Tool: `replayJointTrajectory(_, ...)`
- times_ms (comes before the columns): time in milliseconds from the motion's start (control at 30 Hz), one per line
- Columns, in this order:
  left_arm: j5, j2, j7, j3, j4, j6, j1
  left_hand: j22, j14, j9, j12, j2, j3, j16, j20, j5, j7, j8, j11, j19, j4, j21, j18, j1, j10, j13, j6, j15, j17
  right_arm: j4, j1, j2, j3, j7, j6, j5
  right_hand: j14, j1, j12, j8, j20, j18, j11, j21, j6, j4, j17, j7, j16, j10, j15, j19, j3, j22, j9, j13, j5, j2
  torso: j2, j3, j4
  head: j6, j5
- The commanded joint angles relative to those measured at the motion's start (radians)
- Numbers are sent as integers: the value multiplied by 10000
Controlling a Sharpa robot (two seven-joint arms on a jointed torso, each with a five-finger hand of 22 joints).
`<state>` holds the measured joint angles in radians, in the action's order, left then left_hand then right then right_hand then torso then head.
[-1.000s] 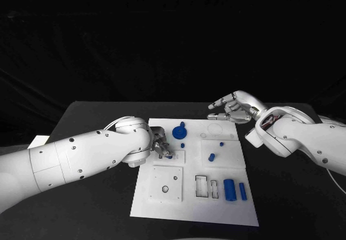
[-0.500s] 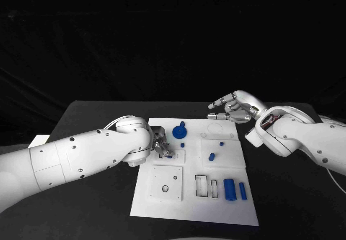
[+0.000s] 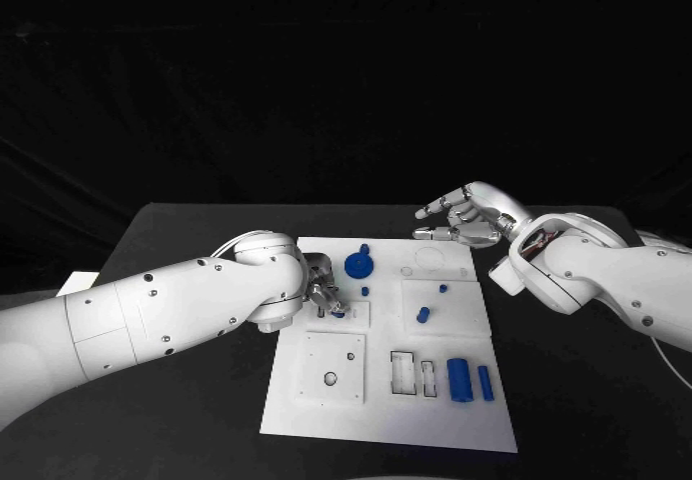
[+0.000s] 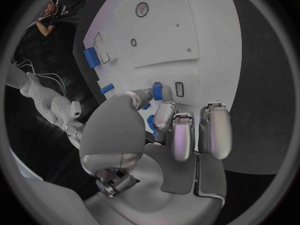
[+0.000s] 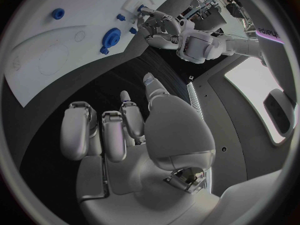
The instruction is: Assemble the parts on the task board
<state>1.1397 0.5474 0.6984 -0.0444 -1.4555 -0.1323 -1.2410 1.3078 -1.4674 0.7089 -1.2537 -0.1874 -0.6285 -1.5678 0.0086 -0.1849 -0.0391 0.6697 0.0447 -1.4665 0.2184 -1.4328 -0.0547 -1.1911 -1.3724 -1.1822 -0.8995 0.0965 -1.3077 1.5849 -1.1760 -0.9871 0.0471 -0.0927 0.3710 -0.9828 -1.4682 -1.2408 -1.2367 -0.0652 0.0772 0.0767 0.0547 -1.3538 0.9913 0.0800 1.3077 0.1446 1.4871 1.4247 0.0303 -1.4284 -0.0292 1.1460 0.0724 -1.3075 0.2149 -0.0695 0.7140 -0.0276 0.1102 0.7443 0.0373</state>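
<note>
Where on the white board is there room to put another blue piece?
Bare room lies along the task board's near edge, below the big blue cylinder. It is crowded where the left hand works beside the blue round part.

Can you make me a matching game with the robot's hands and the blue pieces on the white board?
Things:
1. left hand
2. right hand
3. blue round disc
4. two blue cylinders

Places or states:
A. lying side by side at the near right part of the task board
B. hovering past the board's far right corner, holding nothing
C. down on the board, fingers at a small blue part
D. at the far middle of the board

Pairs: 1-C, 2-B, 3-D, 4-A
</note>
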Motion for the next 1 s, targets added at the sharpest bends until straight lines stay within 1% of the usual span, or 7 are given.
replayJointTrajectory(33,-179,-62,401,-27,32,-482,37,537,-1034,-30,-62,8,-695,-30,-10,-3,186,-76,24,-386,-858,-60,98,257,-80,-34,-297,59,-2631,-4,10,6,-2,-34,-159,-81,-683,20,57,-33,-3,59,-7,52,-33,26,1185,-30,-39,-51,-68,76,59,-17,10,-843,45,41,4,-10,-14,-18,11)
replayJointTrajectory(133,-188,-88,443,-26,78,-505,36,571,-1034,-46,-90,21,-540,-30,-26,0,201,-106,39,-397,-803,-78,104,417,-99,-71,-363,73,-2631,-3,11,4,-3,-36,-164,-81,-683,20,57,-33,-3,59,-7,52,-33,26,1185,-30,-39,-51,-68,76,59,-17,10,-843,45,41,3,-10,-15,-15,-5)
replayJointTrajectory(167,-189,-92,449,-25,85,-504,36,577,-1034,-49,-95,24,-513,-30,-28,0,203,-111,41,-399,-790,-81,105,446,-103,-78,-375,75,-2631,-3,11,3,-3,-36,-165,-81,-683,20,57,-33,-3,59,-7,52,-33,26,1185,-30,-39,-51,-68,76,59,-17,10,-843,45,41,4,-3,-12,-15,-4)
replayJointTrajectory(233,-192,-111,473,-25,113,-489,36,599,-1034,-70,-155,98,-297,-30,-29,5,200,-139,36,-407,-507,-92,110,845,-145,-149,-469,71,-2631,-1,11,0,-4,-39,-178,-79,-683,20,57,-33,-3,59,-7,52,-33,26,1185,-30,-39,-51,-68,76,59,-17,10,-843,45,41,7,2,-7,-15,7)
replayJointTrajectory(300,-194,-133,490,-25,138,-483,35,614,-1034,-86,-203,142,-143,-30,-33,2,210,-167,44,-412,-326,-98,112,1113,-176,-204,-526,77,-2631,4,11,0,-4,-68,-163,-68,-683,20,57,-33,-3,59,-7,52,-33,26,1185,-30,-39,-51,-68,76,59,-17,10,-843,45,41,8,4,-4,-14,15)
replayJointTrajectory(733,-196,-216,588,-25,254,-373,36,746,-1034,-101,-330,186,125,-30,-56,-8,250,-210,78,-455,-156,-176,137,1418,-263,-357,-658,105,-2631,14,13,9,-5,-130,-97,-37,-684,26,70,-34,-4,57,-9,52,-28,35,1187,-32,-41,-59,-66,73,80,-11,12,-833,51,45,0,11,5,7,17)
replayJointTrajectory(1000,-196,-228,632,-25,293,-342,36,795,-1034,-114,-371,152,343,-30,-66,-6,261,-249,88,-471,-15,-203,147,1635,-296,-410,-728,115,-2631,11,13,11,-5,-131,-102,-36,-679,23,83,-32,-4,60,-9,62,-31,37,1163,-32,-57,-65,-65,78,84,-27,12,-824,57,50,-1,11,-1,1,10)
